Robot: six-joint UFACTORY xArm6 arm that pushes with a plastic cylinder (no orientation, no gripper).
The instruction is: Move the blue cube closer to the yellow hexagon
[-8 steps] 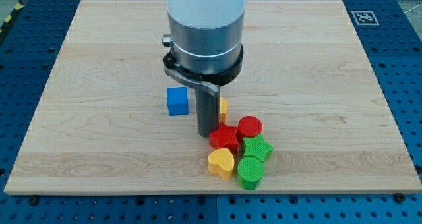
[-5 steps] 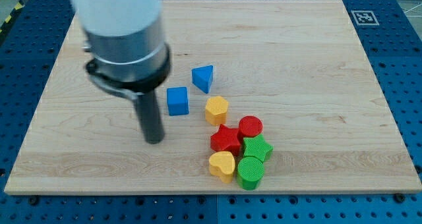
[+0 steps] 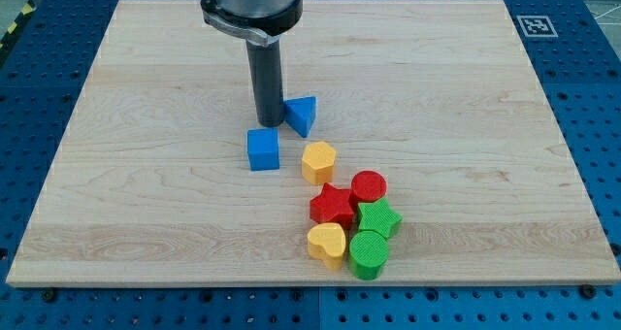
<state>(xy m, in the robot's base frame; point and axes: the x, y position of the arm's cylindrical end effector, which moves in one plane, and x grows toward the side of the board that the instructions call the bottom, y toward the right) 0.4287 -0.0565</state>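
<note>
Blue is the colour I care about: the blue cube (image 3: 262,148) sits a little left of the frame's centre on the wooden tabletop (image 3: 466,97), and the yellow hexagon (image 3: 318,161) lies just to its lower right, near but apart. I have no fingers to open or close, only a dark rod. My tip (image 3: 268,123) stands just above the cube in the picture, close to its upper edge, though I cannot tell whether it touches. A blue triangle (image 3: 302,115) sits right beside the tip on the right, perhaps touching the rod.

To my mind the push has not begun, since a gap shows between cube and hexagon. The risk is my approach: from here a push down the frame would send the cube past the hexagon's left side rather than towards it. An off-centre contact could also spin the cube. If I swing round carelessly I may drag the triangle along. Below the hexagon crowd a red star (image 3: 331,205), red cylinder (image 3: 368,186), green star (image 3: 378,217), green cylinder (image 3: 369,253) and yellow heart (image 3: 326,241); too hard a shove could knock the hexagon into them.
</note>
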